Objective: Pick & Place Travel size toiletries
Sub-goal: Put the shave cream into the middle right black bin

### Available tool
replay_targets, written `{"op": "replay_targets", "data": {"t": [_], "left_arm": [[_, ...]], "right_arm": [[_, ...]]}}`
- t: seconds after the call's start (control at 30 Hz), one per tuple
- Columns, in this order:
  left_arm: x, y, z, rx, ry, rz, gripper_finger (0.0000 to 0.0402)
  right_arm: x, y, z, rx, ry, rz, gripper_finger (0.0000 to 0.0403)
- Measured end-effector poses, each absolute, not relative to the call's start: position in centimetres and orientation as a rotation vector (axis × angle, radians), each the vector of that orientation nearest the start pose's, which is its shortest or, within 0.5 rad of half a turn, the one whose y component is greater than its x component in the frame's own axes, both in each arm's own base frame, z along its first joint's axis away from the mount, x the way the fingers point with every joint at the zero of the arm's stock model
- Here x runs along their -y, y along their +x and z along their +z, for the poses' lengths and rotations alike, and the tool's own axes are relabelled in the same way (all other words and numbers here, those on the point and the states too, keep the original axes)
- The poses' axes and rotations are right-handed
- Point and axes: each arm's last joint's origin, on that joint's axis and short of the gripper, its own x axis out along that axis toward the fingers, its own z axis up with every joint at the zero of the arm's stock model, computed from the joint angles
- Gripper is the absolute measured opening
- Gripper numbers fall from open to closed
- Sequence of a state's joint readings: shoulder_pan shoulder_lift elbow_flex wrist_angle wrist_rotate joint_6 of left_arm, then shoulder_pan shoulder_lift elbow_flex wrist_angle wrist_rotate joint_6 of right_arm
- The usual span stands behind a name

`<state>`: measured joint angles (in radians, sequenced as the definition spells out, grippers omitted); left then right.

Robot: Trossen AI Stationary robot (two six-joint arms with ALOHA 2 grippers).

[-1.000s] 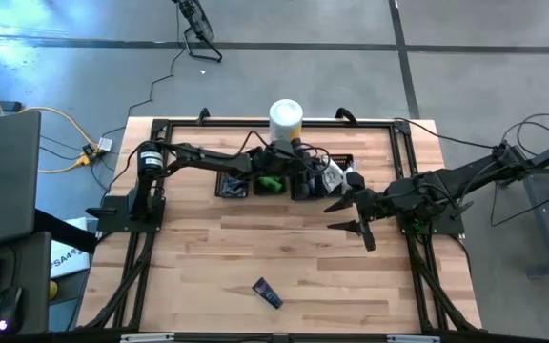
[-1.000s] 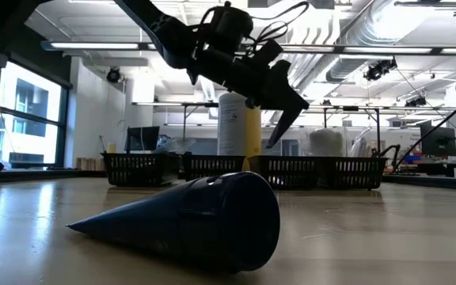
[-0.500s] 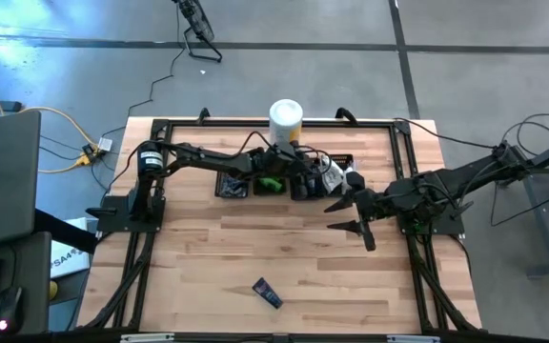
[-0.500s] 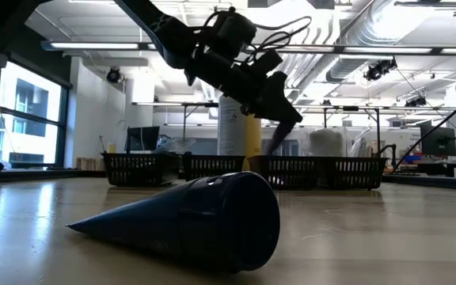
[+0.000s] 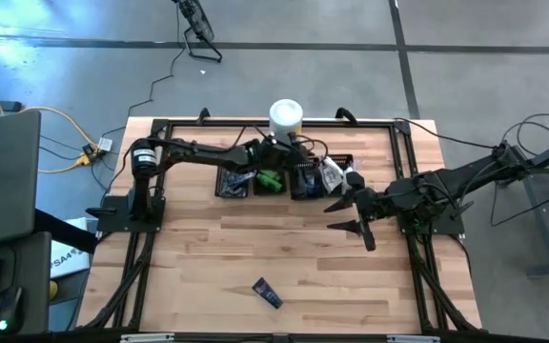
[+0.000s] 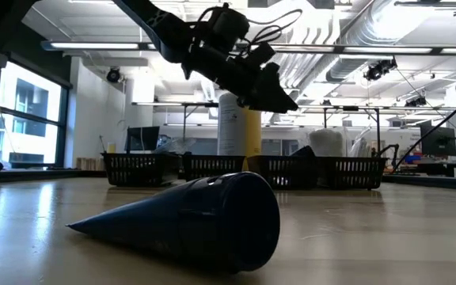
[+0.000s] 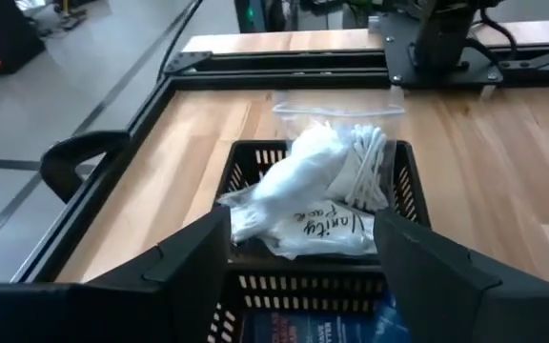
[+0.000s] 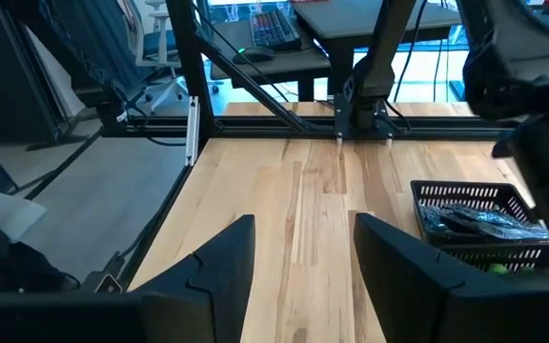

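I see my left pincer (image 5: 289,160) poised above the row of four black mesh bins (image 5: 284,181) near the far edge of the pale wooden table (image 5: 208,257), its fingers spread wide and empty. Beneath it, the end bin holds clear and white plastic sachets (image 7: 317,191); bright green packets (image 5: 271,181) fill another. A tall white-and-yellow canister (image 5: 286,116) stands just behind the bins. My right pincer (image 5: 348,215) hovers partly open over bare wood beside the row, holding nothing. One dark blue tube (image 5: 267,292) lies alone near the front edge, open tabletop all around it.
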<state>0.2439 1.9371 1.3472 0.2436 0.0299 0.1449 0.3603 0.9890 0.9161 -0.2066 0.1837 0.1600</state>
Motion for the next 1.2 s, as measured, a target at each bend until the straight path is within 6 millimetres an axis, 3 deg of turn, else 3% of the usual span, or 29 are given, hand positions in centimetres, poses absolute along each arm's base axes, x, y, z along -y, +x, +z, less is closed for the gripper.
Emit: {"op": "replay_targets", "data": {"t": [0.27, 0.83, 1.07, 1.2], "left_arm": [[-9.3, 42.3, 24.8, -0.369, 0.203, 0.139, 0.0240], [-8.6, 42.5, 25.2, -0.364, 0.388, 0.184, 0.0071], [-8.6, 42.6, 25.3, -0.352, 0.393, 0.185, 0.0053], [-7.5, 42.8, 25.5, -0.315, 0.434, 0.086, 0.0045]], "right_arm": [[-7.1, 20.4, 33.9, -0.281, 0.060, 0.157, 0.0174], [-7.1, 20.4, 34.0, -0.280, 0.054, 0.158, 0.0174], [-7.1, 20.4, 34.0, -0.280, 0.050, 0.158, 0.0174], [-7.1, 20.4, 34.0, -0.280, 0.055, 0.157, 0.0174]]}}
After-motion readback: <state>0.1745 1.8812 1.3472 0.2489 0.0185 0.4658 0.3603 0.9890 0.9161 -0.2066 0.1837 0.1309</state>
